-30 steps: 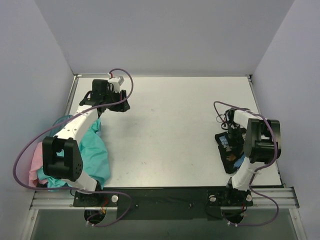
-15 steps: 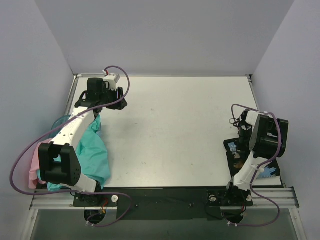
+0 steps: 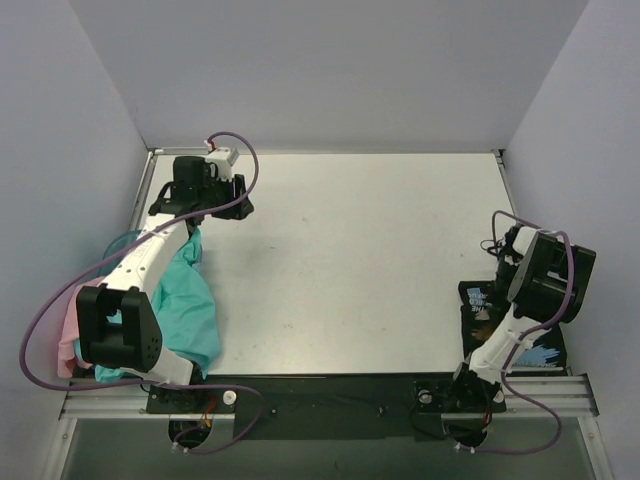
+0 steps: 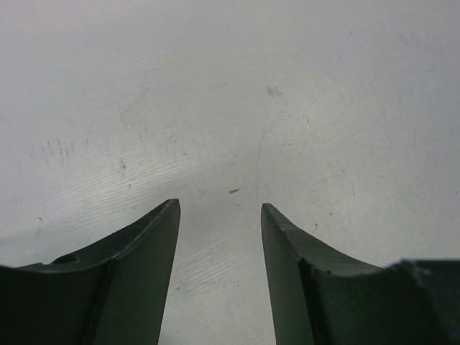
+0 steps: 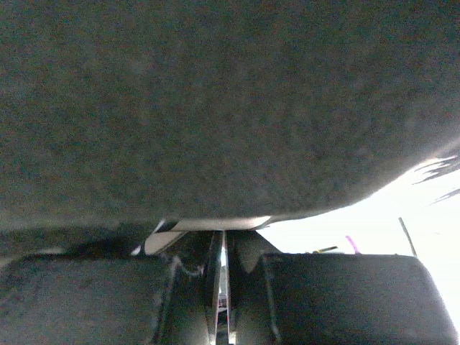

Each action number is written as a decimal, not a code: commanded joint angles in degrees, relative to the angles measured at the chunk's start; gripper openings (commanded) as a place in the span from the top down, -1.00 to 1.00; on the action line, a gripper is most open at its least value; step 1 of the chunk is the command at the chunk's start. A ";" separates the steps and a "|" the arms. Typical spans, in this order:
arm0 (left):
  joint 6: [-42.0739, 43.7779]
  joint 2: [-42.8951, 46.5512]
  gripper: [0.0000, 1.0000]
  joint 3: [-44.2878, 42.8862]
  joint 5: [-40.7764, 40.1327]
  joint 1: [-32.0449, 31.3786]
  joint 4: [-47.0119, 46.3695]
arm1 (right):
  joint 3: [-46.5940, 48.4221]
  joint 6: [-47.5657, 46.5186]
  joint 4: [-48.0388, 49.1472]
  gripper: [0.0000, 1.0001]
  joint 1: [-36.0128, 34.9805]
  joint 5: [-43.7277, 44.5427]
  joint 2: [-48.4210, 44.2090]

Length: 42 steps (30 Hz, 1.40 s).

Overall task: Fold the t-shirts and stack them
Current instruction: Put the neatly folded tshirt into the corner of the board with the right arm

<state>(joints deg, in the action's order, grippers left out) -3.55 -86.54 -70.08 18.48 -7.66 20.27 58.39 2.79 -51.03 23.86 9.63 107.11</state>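
Observation:
The black t-shirt [image 3: 482, 318], with a small blue print, lies bunched at the table's near right edge under my right arm. My right gripper [image 3: 503, 262] is at its far end. In the right wrist view the jaws [image 5: 224, 233] are closed to a thin slit, and dark cloth [image 5: 215, 108] fills the view above them. A teal t-shirt [image 3: 190, 310] and a pink one [image 3: 68, 338] lie heaped at the near left beside my left arm. My left gripper [image 3: 215, 196] is open and empty over bare table [image 4: 237, 93] at the far left [image 4: 219, 205].
A translucent teal bin rim [image 3: 120, 243] shows behind the left arm at the table's left edge. Grey walls enclose the table on three sides. The right arm's elbow [image 3: 550, 280] reaches to the right wall. A metal rail [image 3: 320, 392] runs along the near edge.
My right arm has swung right toward the wall, dragging the black t-shirt with it to the table's right edge. My left gripper moved slightly left and then stayed still.

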 commanded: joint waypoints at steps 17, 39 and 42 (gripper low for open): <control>1.35 0.50 -0.18 0.74 1.65 0.81 -1.90 | 12.36 -1.29 0.48 0.21 -13.12 -1.70 -13.68; 2.58 -0.82 -0.18 2.23 0.50 2.12 -1.46 | 12.63 -7.10 7.70 0.86 -25.26 -12.26 3.46; 2.67 -0.73 -0.18 2.41 0.59 2.12 -1.46 | 12.54 -6.92 5.59 0.88 -25.17 -13.49 3.63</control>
<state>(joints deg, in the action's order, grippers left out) -1.67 -87.18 -67.81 18.65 -5.89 20.36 72.64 -3.73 -41.82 -0.82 0.45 111.85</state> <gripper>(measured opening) 0.589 0.064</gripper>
